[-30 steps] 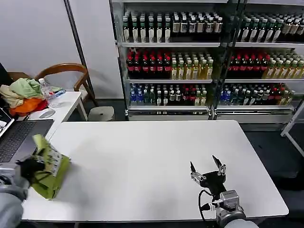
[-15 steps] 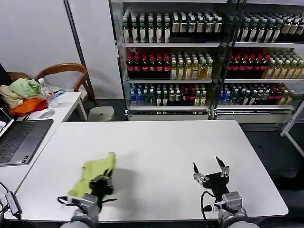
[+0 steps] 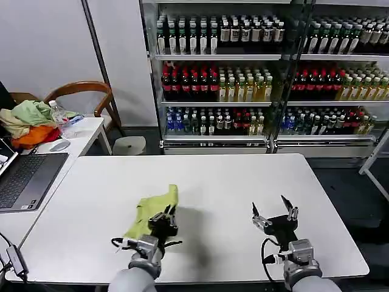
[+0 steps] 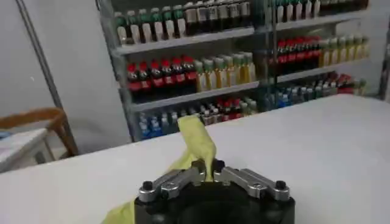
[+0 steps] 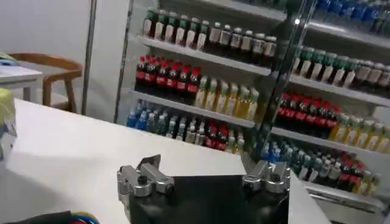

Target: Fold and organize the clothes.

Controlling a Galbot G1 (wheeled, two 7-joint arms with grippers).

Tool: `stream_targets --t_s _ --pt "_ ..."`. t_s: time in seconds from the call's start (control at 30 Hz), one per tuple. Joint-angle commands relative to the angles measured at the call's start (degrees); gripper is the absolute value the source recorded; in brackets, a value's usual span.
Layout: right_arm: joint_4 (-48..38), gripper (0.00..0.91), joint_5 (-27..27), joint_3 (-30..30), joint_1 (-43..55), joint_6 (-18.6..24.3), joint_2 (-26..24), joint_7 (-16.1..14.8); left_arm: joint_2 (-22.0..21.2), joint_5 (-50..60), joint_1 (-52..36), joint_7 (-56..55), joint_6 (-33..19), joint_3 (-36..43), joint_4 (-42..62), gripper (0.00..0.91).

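Note:
The clothes, a lime yellow-green T-shirt (image 3: 153, 208), hang bunched above the white table (image 3: 206, 182) left of its middle. My left gripper (image 3: 163, 219) is shut on a fold of it. In the left wrist view the cloth (image 4: 196, 136) rises from between the closed fingers of the left gripper (image 4: 206, 170). My right gripper (image 3: 273, 213) stands open over the table's front right with nothing between its fingers. The right wrist view has that gripper (image 5: 204, 173) spread wide above bare table, and a bit of the lime cloth (image 5: 5, 106) at the picture's edge.
A side desk at the left carries a laptop (image 3: 21, 179), a mouse (image 3: 59, 145), a water bottle (image 3: 61, 120) and a heap of pale green, beige and orange cloth (image 3: 29, 121). A wooden chair (image 3: 85, 91) and stool (image 3: 129, 145) stand behind. Drink shelves (image 3: 267, 73) line the back.
My left gripper has carried the T-shirt from the table's left edge rightward toward the middle. The right gripper has shifted slightly right and stays open.

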Motion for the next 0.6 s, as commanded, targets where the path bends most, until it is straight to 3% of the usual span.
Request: stream_targets --t_s 0.03,0.23,0.4,0.5,0.6 --pt "-1.8 0.907 0.1 1.4 3.1 0.0 -0.4 -0.6 -8.2 -14.5 -7.2 -2.1 -2.9 3.9 4.9 0.907" --pt "-3.0 0.907 0.0 0.5 4.0 0.1 -0.1 -0.8 -10.9 -17.7 -8.3 -1.7 -6.3 3.0 4.7 0.907" --pt "-4.5 0.907 -0.4 -0.6 6.1 0.5 0.3 -0.5 -4.3 -11.5 -8.0 3.5 -10.0 -3.2 2.4 0.907" --pt "-6.7 0.907 -1.4 -2.0 7.7 3.5 0.8 -0.5 0.9 -7.4 -7.3 9.3 -14.2 -13.8 6.1 0.907" --pt "-8.3 0.907 -1.1 -4.4 9.6 3.6 1.9 -0.7 5.3 -1.4 -5.5 14.7 -19.6 -22.8 10.7 0.907"
